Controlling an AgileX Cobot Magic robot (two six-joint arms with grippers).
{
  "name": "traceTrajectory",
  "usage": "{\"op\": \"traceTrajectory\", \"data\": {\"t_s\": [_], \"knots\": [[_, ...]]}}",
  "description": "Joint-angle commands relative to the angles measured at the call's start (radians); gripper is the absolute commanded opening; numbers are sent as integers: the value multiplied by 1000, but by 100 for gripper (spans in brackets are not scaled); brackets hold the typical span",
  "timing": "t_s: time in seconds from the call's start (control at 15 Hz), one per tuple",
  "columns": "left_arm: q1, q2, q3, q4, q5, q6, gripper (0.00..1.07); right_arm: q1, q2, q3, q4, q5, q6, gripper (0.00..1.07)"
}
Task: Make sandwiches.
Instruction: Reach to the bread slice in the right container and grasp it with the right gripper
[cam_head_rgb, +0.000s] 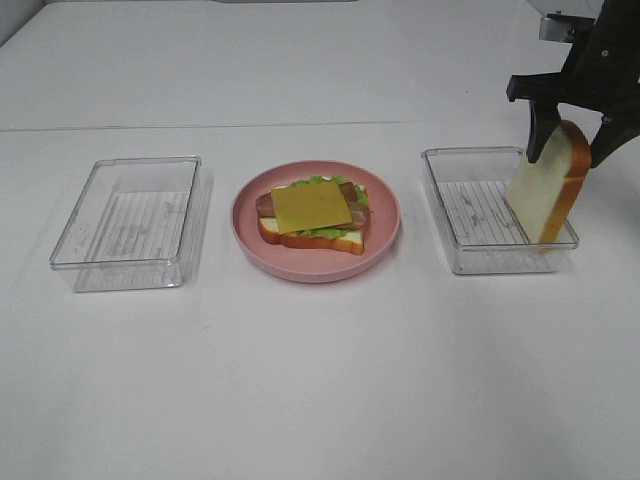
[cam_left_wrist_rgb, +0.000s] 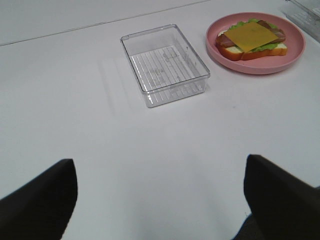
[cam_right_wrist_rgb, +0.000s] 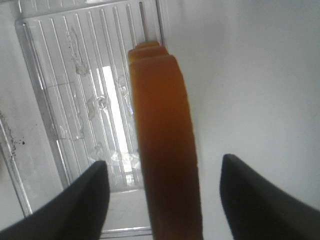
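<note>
The sandwich (cam_head_rgb: 312, 211) lies on a round pink plate (cam_head_rgb: 385, 235) in the middle of the table. It is one bread slice with lettuce, bacon and a yellow cheese slice on top. It also shows in the left wrist view (cam_left_wrist_rgb: 251, 38). My right gripper (cam_head_rgb: 569, 140) is closing on a second bread slice (cam_head_rgb: 547, 188), which stands on edge in the right clear tray (cam_head_rgb: 452, 215). The right wrist view shows that slice's orange-brown crust (cam_right_wrist_rgb: 165, 145) between my fingers (cam_right_wrist_rgb: 82, 202). My left gripper (cam_left_wrist_rgb: 160, 200) is open and empty above bare table.
A clear empty tray (cam_head_rgb: 130, 222) stands left of the plate and also shows in the left wrist view (cam_left_wrist_rgb: 165, 65). The plate (cam_left_wrist_rgb: 295, 47) is beyond it there. The white table's far edge runs behind all three.
</note>
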Motion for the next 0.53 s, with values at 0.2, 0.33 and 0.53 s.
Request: {"op": "traceTrajectory", "data": {"t_s": [0.2,0.33,0.53], "knots": [[-7,-8,1,-5,-8,0,86,0,2,4,0,9,-21,0],[-7,-8,1,-5,-8,0,86,0,-8,4,17,14,-18,0],[-7,-8,1,-5,-8,0,86,4,-77,4,89,16,-17,0]]}}
